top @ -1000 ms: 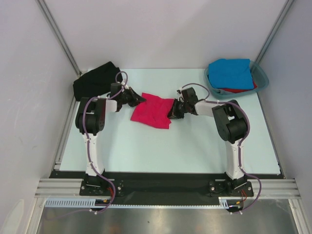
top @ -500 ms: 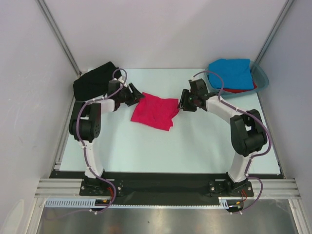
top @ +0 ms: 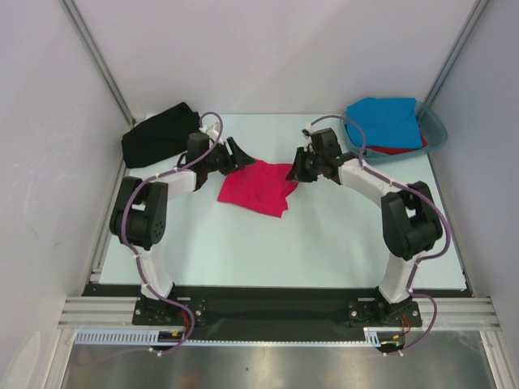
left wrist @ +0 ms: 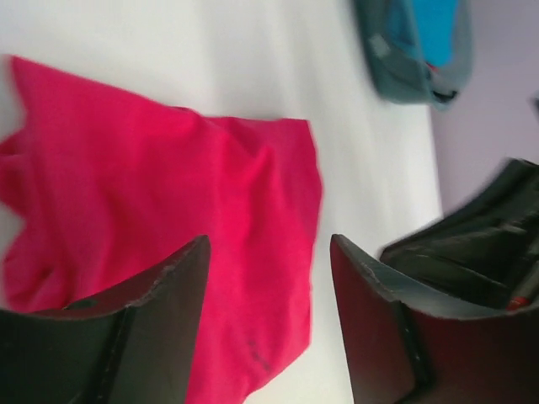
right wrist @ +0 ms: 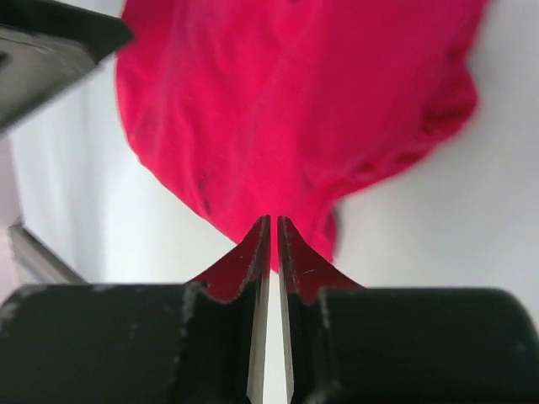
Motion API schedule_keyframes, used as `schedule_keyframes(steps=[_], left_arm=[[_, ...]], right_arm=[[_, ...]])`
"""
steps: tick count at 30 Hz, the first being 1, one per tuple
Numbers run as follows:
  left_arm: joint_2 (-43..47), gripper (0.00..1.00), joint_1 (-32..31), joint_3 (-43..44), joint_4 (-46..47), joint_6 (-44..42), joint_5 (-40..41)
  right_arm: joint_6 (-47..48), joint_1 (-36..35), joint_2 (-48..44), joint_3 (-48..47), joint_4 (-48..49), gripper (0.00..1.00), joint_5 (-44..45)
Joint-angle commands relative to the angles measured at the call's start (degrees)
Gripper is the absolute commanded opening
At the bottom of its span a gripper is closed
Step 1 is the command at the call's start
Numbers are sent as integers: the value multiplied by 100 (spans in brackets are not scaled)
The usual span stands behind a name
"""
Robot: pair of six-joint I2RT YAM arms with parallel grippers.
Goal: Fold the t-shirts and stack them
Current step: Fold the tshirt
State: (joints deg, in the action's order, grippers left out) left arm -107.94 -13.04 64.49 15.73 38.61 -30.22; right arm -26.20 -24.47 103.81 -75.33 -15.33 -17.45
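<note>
Two changes: left claw released the pink shirt, now wide; right claw shifted to its far corner, nearly closed.

4 t-shirts, 1 teal tub and 2 robot arms are visible.

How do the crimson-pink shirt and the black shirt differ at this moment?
Place: the crimson-pink shirt lies mid-table; the black shirt sits at the far left corner. Shape: the crimson-pink shirt is a flat fold, the black shirt a thicker bundle. Both rest on the table, outside the tub.
</note>
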Motion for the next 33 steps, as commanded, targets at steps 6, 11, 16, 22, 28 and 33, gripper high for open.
schedule_keyframes(steps=[6,11,16,22,28,33], left_arm=[[-1369,58,-67,494,1758,1236,-1460],[-1380,59,-50,450,534,380,-551],[-1159,63,-50,871,-894,-774,656],[-808,68,-32,917,-1361,-1101,1614],[-413,69,-50,803,-1476,-1224,1984],[211,70,-85,407,-1151,-1084,1739]], right_arm=[[-946,12,1527,-588,1945,8,-2464],[-853,-14,1880,-562,1553,6,-1530],[-518,21,1871,-535,130,6,396],[-562,65,1547,-219,-215,6,1410],[-395,21,940,-122,-303,8,1919],[-62,-93,360,-87,-40,13,1176]])
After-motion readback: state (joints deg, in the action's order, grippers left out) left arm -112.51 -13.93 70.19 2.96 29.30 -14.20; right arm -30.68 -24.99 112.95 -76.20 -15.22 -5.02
